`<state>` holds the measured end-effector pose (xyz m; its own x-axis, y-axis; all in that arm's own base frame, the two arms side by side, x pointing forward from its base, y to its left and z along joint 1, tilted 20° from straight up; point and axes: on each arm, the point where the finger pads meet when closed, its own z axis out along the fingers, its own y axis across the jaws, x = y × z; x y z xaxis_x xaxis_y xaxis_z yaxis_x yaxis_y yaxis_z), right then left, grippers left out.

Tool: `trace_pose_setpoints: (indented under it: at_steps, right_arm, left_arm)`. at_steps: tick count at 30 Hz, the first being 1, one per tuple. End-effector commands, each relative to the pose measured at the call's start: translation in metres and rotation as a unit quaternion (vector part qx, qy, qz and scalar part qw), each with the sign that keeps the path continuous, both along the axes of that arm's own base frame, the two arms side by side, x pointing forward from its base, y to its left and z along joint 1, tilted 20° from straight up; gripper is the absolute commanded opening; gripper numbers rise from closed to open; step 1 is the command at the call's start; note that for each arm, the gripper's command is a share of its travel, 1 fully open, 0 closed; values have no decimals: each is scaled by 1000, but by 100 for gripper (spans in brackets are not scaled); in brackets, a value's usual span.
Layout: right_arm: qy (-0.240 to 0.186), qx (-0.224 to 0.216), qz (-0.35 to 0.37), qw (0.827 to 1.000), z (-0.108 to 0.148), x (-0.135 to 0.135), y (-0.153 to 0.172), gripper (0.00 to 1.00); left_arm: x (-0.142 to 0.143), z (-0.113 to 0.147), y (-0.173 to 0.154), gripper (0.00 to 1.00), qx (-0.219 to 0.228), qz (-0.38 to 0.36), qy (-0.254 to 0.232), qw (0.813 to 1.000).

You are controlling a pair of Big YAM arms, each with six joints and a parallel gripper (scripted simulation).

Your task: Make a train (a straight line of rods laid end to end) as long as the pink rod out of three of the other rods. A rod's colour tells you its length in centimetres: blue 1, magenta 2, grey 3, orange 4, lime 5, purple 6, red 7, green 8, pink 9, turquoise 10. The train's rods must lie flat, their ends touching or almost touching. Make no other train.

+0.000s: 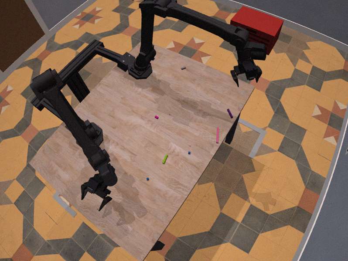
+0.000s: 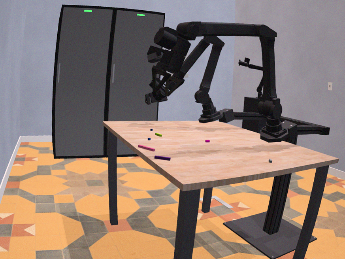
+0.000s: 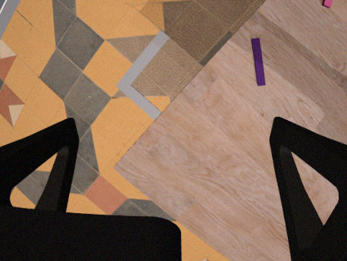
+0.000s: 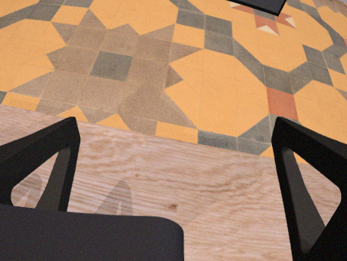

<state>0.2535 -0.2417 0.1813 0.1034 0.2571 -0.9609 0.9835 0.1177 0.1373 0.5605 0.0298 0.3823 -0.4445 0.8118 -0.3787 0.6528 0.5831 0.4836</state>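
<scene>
The pink rod (image 1: pixel 217 134) (image 2: pixel 146 147) (image 3: pixel 328 3) lies flat near the table's edge. The purple rod (image 1: pixel 230 113) (image 2: pixel 162 157) (image 3: pixel 258 61) lies near it, apart and at an angle. The lime rod (image 1: pixel 165 158) (image 2: pixel 158 134) lies between one blue rod (image 1: pixel 189 153) (image 2: pixel 149 139) and another blue rod (image 1: pixel 147 178) (image 2: pixel 151 129), touching neither. The magenta rod (image 1: pixel 156 116) (image 2: pixel 207 141) lies mid-table. The grey rod (image 1: pixel 183 68) (image 2: pixel 270 160) lies alone. My left gripper (image 1: pixel 247 83) (image 3: pixel 173 128) is open and empty, high near the table corner by the purple rod. My right gripper (image 1: pixel 90 204) (image 4: pixel 176 127) is open and empty above the opposite end.
A black frame carries both arm bases at the wooden table's back side. The purple and pink rods lie close to the front edge. A red cabinet (image 1: pixel 257 22) stands on the floor beyond the left arm.
</scene>
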Motion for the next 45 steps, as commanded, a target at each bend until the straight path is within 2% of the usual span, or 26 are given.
trace_pose_setpoints:
  at_steps: [1, 6, 8, 11, 17, 23, 25, 32, 40, 42, 45]
  right_arm:
    - [-13, -5, 0, 1000, 11, 6, -2, 100]
    - [-13, -5, 0, 1000, 11, 6, -2, 100]
    - [-13, -5, 0, 1000, 11, 6, -2, 100]
    - [-13, -5, 0, 1000, 11, 6, -2, 100]
    - [-13, -5, 0, 1000, 11, 6, -2, 100]
    - [-13, -5, 0, 1000, 11, 6, -2, 100]
    - [-13, -5, 0, 1000, 11, 6, -2, 100]
    - [-13, -5, 0, 1000, 11, 6, -2, 100]
    - [-13, -5, 0, 1000, 11, 6, -2, 100]
    - [-13, -5, 0, 1000, 11, 6, -2, 100]
    - [-13, -5, 0, 1000, 11, 6, -2, 100]
  left_arm:
    - [-7, 23, 52, 100, -23, 85, -46, 995]
    - [-21, 36, 130, 100, -41, 187, -95, 977]
    - [-21, 36, 130, 100, -41, 187, -95, 977]
    - [-37, 44, 178, 100, -51, 250, -128, 958]
    - [-85, 63, 271, 100, -66, 370, -200, 905]
    - [-153, 83, 353, 100, -73, 475, -276, 833]
    - [-153, 83, 353, 100, -73, 475, -276, 833]
    - [-247, 106, 423, 100, -69, 569, -362, 735]
    - [-355, 129, 468, 100, -54, 637, -450, 624]
    - [-355, 129, 468, 100, -54, 637, -450, 624]
    - [-392, 137, 476, 100, -47, 653, -478, 586]
